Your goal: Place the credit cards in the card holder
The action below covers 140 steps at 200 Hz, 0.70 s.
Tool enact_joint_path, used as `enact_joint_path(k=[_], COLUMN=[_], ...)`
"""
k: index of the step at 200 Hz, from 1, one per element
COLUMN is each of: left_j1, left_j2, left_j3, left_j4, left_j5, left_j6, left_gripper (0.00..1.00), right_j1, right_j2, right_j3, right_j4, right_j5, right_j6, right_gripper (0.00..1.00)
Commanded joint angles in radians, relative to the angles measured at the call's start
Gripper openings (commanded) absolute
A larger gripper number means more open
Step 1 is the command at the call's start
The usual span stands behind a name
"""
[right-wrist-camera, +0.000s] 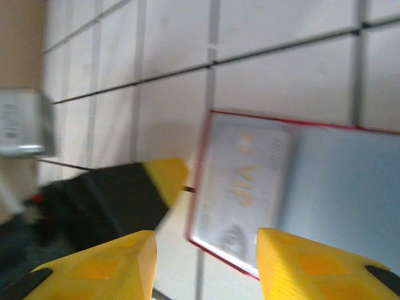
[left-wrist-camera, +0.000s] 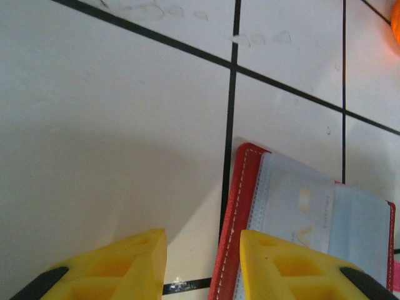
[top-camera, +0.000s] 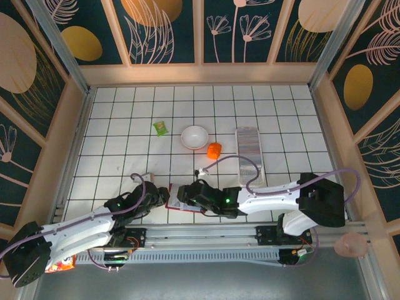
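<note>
Dark red, nearly square folding card holder (top-camera: 175, 203) lies open & flat on the white, black-gridded table top (top-camera: 112, 125), at the near edge, centre, right btw the two arms, w/ its pale clear sleeves facing up. L gripper (left-wrist-camera: 203, 265) hangs low at the holder's left rim. Its yellow fingers (left-wrist-camera: 125, 265) are spread w/ nothing clamped; the red stitched edge lies under the gap and the inner finger sits over the sleeve. R gripper (right-wrist-camera: 206, 265) is over the holder's other side, its fingers likewise apart and pinching nothing. One pale card w/ gold print (left-wrist-camera: 300, 215) looks already tucked into a sleeve. The other credit cards, a silvery ribbed row of thin pale cards (top-camera: 249, 147), sit in the clear plastic oblong tray (top-camera: 237, 132), well apart from the holder, to the right and beyond the small orange lump (top-camera: 214, 150). A blurred grey boxy thing (right-wrist-camera: 22, 122) shows at the left of the R wrist view; can't tell what it is. Judgement: the step in hand is steadying or spreading the open holder btw card loads, and the task is early, w/ most cards left. The next move prob calls for the R arm, nearest the tray, to pinch a single card by its edge w/o dragging neighbours. Meanwhile L pins the flap so the holder neither slides nor folds, and the card then goes in edge-first, at a shallow angle, into a free sleeve mouth.
</note>
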Motion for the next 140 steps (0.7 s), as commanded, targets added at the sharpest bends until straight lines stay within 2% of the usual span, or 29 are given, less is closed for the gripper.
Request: enact_joint_path(k=[1, 89, 140], left_j1=[0.0, 0.0, 0.0], left_j2=[0.023, 0.054, 0.097], left_j3=[0.005, -0.035, -0.043], left_j4=[0.056, 0.122, 0.191], left_j5=[0.071, 0.131, 0.196], left_j6=[0.033, 0.033, 0.047], left_gripper=[0.36, 0.34, 0.28], right_j1=[0.015, 0.015, 0.003], right_j2=[-0.026, 0.062, 0.082], right_j3=[-0.063, -0.029, -0.014], right_j4=[-0.122, -0.115, -0.099], right_j5=[0.045, 0.005, -0.004], right_j6=[0.102, 0.093, 0.079], right_gripper=[0.47, 0.48, 0.49])
